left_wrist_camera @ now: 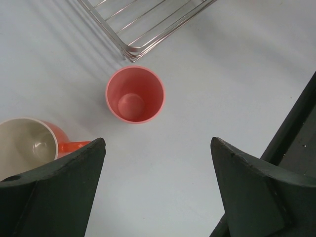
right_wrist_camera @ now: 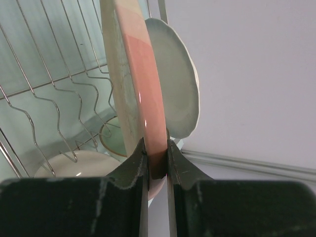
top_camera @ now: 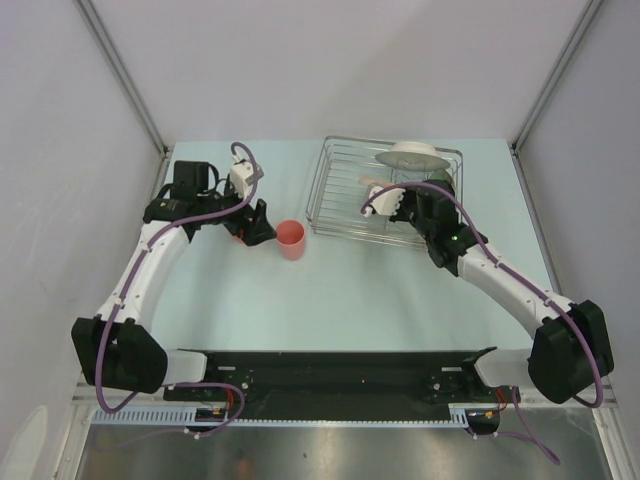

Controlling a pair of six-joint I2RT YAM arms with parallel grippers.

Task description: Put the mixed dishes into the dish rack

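Seating of the cream-and-pink plate (right_wrist_camera: 143, 74) between the tines of the dish rack (top_camera: 318, 185) is judged to be the step in hand. It is best done by keeping the plate upright and on edge, lowering it straight into a free slot beside the white plate (right_wrist_camera: 180, 84), which stands just behind it, and releasing only once the rim is borne by the wires. Any tilt risks knocking the white plate. The right gripper (right_wrist_camera: 158, 158) is clamped on the lower rim of the plate, jaws nearly together with only the rim between them. The left gripper (left_wrist_camera: 158, 143) is spread wide and holds nothing; it hangs over the table above the small pink cup (left_wrist_camera: 134, 95), with the orange mug (left_wrist_camera: 27, 145) just beside one finger.
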